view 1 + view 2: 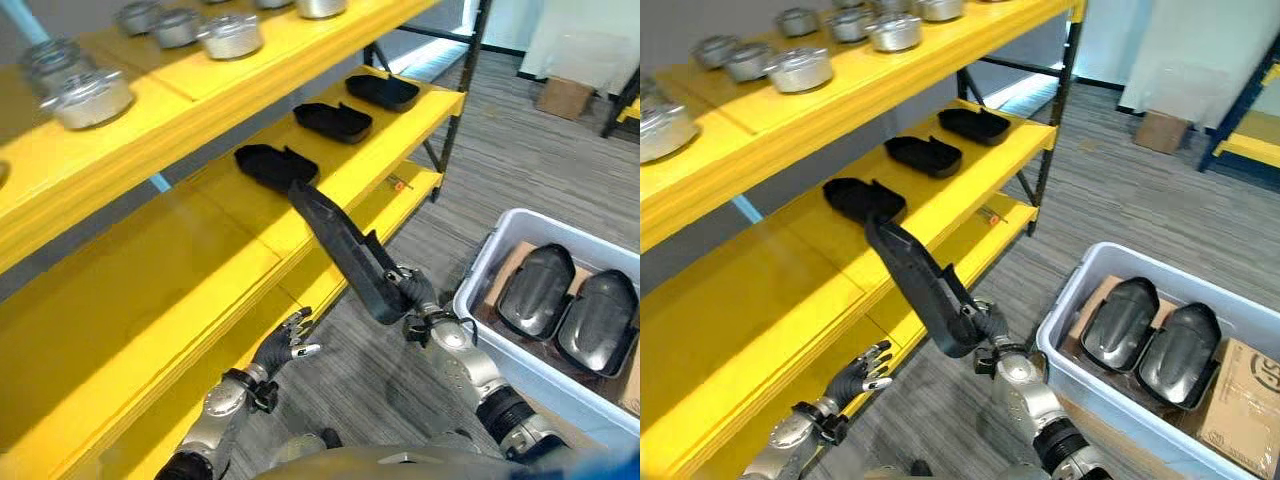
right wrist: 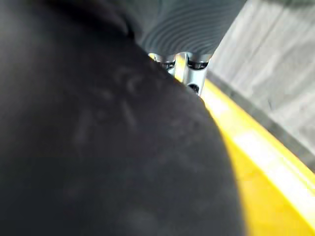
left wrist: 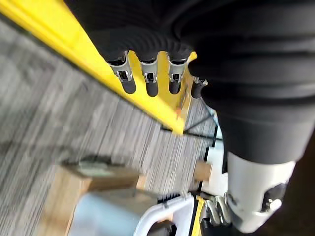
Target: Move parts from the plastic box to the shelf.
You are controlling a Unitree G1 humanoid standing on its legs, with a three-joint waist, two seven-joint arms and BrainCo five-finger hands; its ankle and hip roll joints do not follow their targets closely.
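1. Fingers of the right hand [image 1: 415,298] are curled round the lower end of a long black part [image 1: 340,245], held slanting up over the middle shelf [image 1: 240,255]; left hand [image 1: 285,345] hangs relaxed, empty
2. We judge placement is underway: 3 black parts [image 1: 333,120] already lie there, 2 remain in the plastic box [image 1: 480,268]
3. We should lower it flat beside the nearest, then release
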